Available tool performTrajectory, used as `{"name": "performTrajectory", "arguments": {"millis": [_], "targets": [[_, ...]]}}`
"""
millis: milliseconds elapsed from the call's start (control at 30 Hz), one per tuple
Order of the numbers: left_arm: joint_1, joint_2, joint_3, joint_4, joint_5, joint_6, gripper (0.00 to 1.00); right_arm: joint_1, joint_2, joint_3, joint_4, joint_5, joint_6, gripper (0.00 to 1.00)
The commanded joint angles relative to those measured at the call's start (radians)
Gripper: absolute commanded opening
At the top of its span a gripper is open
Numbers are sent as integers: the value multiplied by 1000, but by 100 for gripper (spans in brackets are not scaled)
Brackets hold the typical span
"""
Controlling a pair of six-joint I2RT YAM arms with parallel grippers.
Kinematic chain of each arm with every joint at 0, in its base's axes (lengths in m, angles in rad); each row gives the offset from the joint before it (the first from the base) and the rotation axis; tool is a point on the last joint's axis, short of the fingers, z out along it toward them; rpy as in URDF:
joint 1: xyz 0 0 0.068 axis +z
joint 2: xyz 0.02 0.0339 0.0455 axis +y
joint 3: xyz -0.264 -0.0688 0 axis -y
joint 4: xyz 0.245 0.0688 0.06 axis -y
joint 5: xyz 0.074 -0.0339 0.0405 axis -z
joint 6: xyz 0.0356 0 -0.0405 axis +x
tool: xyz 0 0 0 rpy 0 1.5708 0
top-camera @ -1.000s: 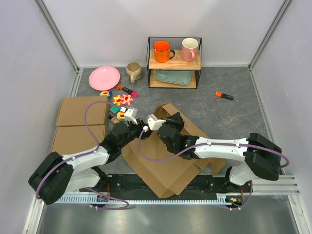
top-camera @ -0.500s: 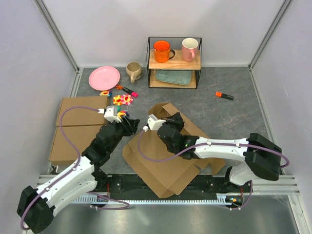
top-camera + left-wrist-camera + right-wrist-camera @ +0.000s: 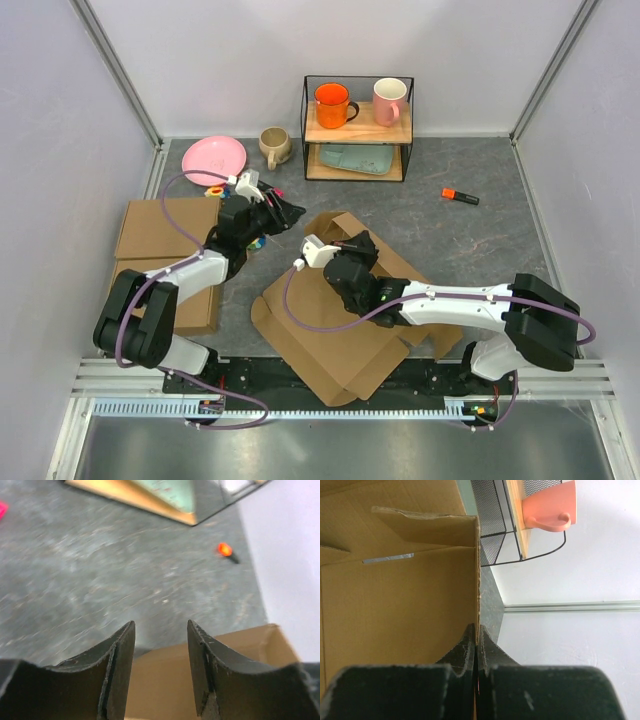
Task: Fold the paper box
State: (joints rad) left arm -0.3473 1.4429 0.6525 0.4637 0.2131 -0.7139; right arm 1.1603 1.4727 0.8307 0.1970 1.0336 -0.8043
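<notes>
The paper box [image 3: 340,335] is a brown die-cut cardboard sheet lying part-folded at the table's centre front, with one flap [image 3: 340,225] raised at its far end. My right gripper [image 3: 362,244] is shut on the edge of that raised flap. The right wrist view shows the jaws [image 3: 477,630] closed on the thin cardboard edge [image 3: 478,580]. My left gripper [image 3: 293,211] is open and empty, just left of the raised flap. In the left wrist view its fingers [image 3: 160,624] stand apart above a cardboard panel [image 3: 165,680].
Two flat ready-made brown boxes [image 3: 160,228] lie at the left. A pink plate [image 3: 213,158], a beige mug [image 3: 273,146] and small colourful toys [image 3: 251,205] are behind them. A wire shelf [image 3: 357,150] holds an orange mug [image 3: 331,103] and a pink mug [image 3: 389,100]. An orange marker [image 3: 461,196] lies at the right.
My left arm has swung away from the box's left side, up and towards the back; its gripper now points at the raised flap. My right gripper has kept its hold.
</notes>
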Motion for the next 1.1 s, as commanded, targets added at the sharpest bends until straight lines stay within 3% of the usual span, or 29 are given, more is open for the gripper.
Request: {"name": "performTrajectory", "arguments": {"millis": [0,167,400,700,1067], "targets": [[-12,23,-25,245,172,-53,54,2,18,-8,-68,-55,65,0],[-64,68,-83,386,270,-39,55,2,35,7,-76,-60,66,0],[-154,103,-145,493,250,48,56,4,52,42,-108,-66,79,0],[-208,31,-241,533,134,119,61,4,57,54,-137,-72,102,0],[-208,-52,-271,464,12,212,68,4,43,54,-146,-76,114,0]]}}
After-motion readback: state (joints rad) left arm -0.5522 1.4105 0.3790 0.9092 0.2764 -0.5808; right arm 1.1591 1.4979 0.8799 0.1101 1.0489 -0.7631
